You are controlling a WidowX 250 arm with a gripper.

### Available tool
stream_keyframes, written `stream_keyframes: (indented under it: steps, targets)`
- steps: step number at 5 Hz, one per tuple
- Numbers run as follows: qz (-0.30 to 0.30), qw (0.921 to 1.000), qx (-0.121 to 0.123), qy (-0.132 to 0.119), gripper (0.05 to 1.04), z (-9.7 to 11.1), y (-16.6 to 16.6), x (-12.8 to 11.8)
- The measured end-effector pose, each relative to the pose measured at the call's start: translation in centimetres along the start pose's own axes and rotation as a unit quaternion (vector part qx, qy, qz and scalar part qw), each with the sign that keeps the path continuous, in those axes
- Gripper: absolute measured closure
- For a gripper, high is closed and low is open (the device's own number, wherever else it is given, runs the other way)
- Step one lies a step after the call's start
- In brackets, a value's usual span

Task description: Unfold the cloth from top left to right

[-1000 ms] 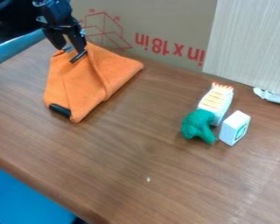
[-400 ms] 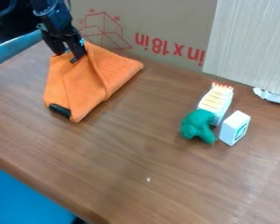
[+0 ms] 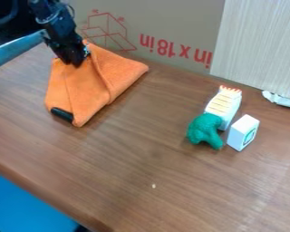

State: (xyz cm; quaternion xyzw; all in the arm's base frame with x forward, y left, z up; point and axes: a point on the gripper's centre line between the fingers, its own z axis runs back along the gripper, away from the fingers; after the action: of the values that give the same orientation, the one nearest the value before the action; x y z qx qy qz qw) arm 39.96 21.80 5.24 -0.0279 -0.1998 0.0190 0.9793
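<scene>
While the gripper (image 3: pixel 76 63) touches cloth (image 3: pixel 85 91), cardboard (image 3: pixel 184 20) bears lettering (image 3: pixel 170 49); it's red, inverted.

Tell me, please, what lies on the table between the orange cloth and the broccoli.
Between the cloth and the broccoli, the camera view shows bare table.

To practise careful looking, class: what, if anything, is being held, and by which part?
It cannot be told: the black gripper is down at the upper-left end of the folded orange cloth, but no grip is clear.
</scene>
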Motion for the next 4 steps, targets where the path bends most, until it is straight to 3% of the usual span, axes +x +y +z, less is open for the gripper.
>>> stream_keyframes:
  steps: [1, 2, 3, 4]
  targets:
    - [0.001, 1.0000, -0.001, -0.003, 0.912, -0.4, -0.2, -0.2]
    - [0.000, 1.0000, -0.003, -0.007, 1.017, -0.3, -0.3, -0.3]
    - [0.002, 0.9996, -0.026, -0.007, 1.032, -0.1, -1.2, -0.5]
    - [0.001, 0.9990, -0.040, -0.021, 1.033, 1.9, -1.8, 0.3]
